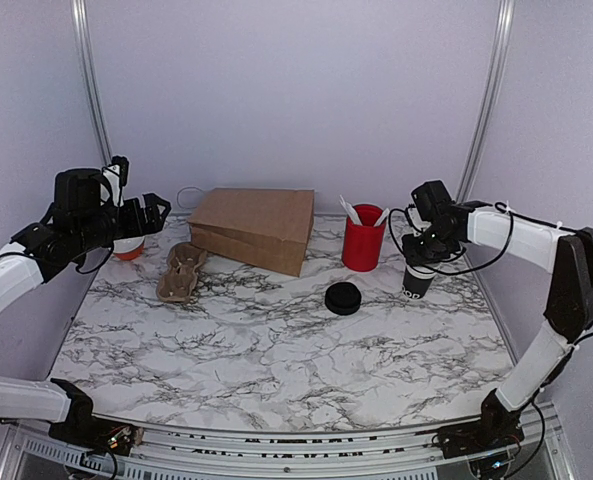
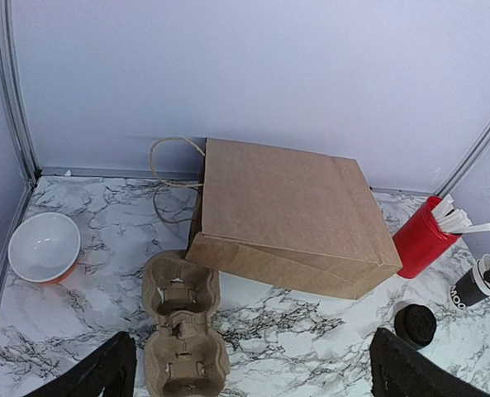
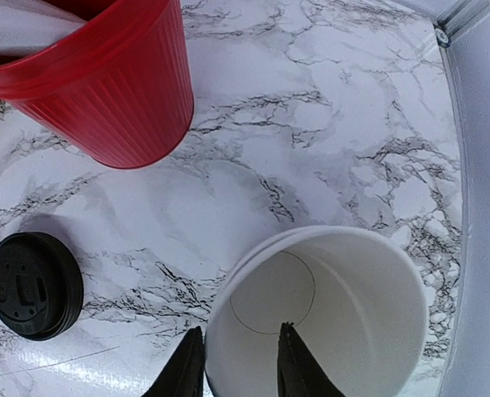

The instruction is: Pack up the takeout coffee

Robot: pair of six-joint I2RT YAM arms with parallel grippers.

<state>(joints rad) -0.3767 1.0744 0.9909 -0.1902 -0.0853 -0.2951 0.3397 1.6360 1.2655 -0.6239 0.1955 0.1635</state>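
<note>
Takeout coffee: the small black cup (image 3: 352, 306) is standing upright and uncovered on the tabletop (image 1: 276, 350) at the far right, just beside the red cup (image 1: 362, 240) and apart from the paper bag (image 1: 254, 228)
Right end effector: the right end effector (image 3: 240, 331) is straddling the cup's rim, one finger inside the wall and one outside; whether it is pinching yet I cannot tell
Left end effector: the left end effector (image 2: 253, 351) is hovering over the left side with jaws spread wide, holding nothing
Lid: the flat black lid (image 1: 343, 298) is lying on the tabletop near the cup, not on it
Carrier: the pulp cup carrier (image 1: 181, 272) is lying empty beside the bag
Bag: it is lying flat on its side
Done: nothing is looking packed; at most a grasp is being set
Remaining: by my judgement, lifting the cup, lidding it and seating it in the carrier or bag are all waiting
</note>
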